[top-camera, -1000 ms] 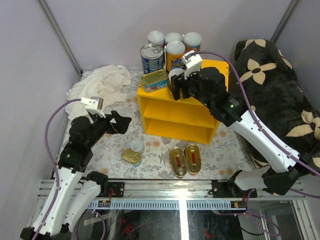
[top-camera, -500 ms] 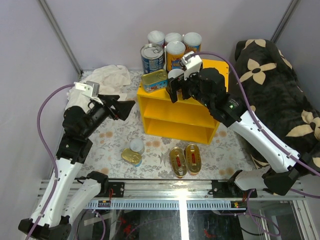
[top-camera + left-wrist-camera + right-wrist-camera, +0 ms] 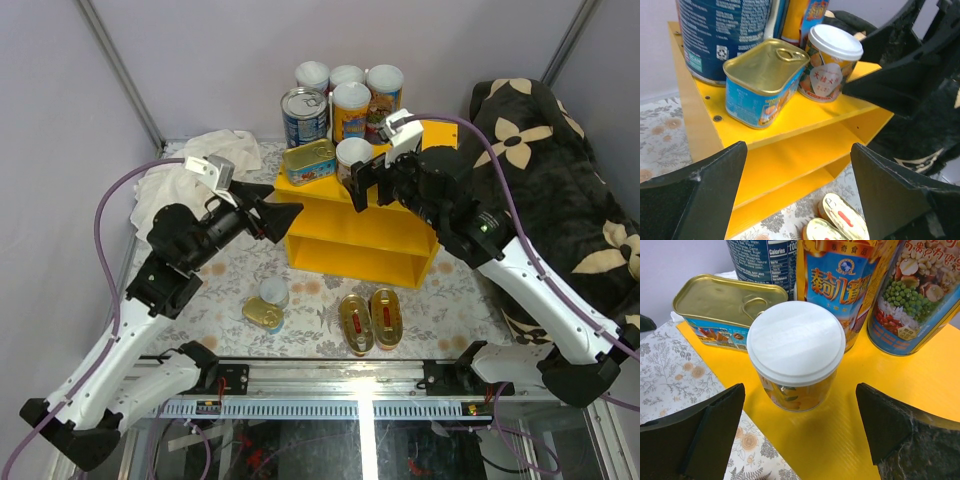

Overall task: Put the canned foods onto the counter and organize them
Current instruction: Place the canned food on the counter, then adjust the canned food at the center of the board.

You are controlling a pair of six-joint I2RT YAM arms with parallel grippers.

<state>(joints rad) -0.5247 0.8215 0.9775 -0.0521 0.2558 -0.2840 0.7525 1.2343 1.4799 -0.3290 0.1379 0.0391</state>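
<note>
The left arm rises from its base at the near left, bends and stretches its forearm rightward. The left hand [image 3: 797, 146] is held level just beside the left side of the yellow worktop [image 3: 320, 215], a box-shaped unit with a flat top and two open shelves. Its two fingers are spread wide with nothing between them. In the wrist view they frame the unit's near-left corner and upper shelf.

The right arm comes up from the near right and reaches left and far over the flat top. The right hand [image 3: 800, 389] is tipped downward over a short white-lidded can [image 3: 796, 342]. Its fingers stand wide apart, one on each side of the can and clear of it, so the hand grips nothing.

That can stands upright on the flat top, just right of a rectangular gold-lidded tin [image 3: 725, 300]. A blue-labelled steel can [image 3: 305, 115] and four tall white-lidded cans [image 3: 351, 105] stand behind them along the far edge.

Other tins lie on the floral-patterned floor [image 3: 450, 300] near the unit. A small white-lidded can [image 3: 273, 293] stands touching a flat gold tin [image 3: 262, 316], and right of them is a pair of oval gold tins [image 3: 356, 323] side by side. A white cloth [image 3: 205, 160] lies far left, and a dark flowered blanket [image 3: 545, 160] is heaped on the right.
</note>
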